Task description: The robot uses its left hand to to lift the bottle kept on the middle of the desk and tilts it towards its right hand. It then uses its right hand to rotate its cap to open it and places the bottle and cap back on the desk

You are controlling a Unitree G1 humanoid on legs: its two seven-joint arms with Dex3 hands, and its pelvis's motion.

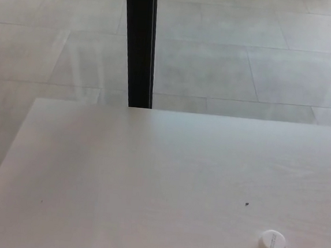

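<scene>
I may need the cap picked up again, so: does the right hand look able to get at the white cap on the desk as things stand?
Probably yes, though the right hand is out of view. The white cap lies flat near the desk's front right, on the robot's right side, with nothing near it to block an approach.

White cap (272, 242) on pale cream desk (149, 180), black post (139, 43), grey tiled floor (247, 50).

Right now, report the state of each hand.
Left hand: not in view.
Right hand: not in view.
Only the white cap lies on the desk.
</scene>
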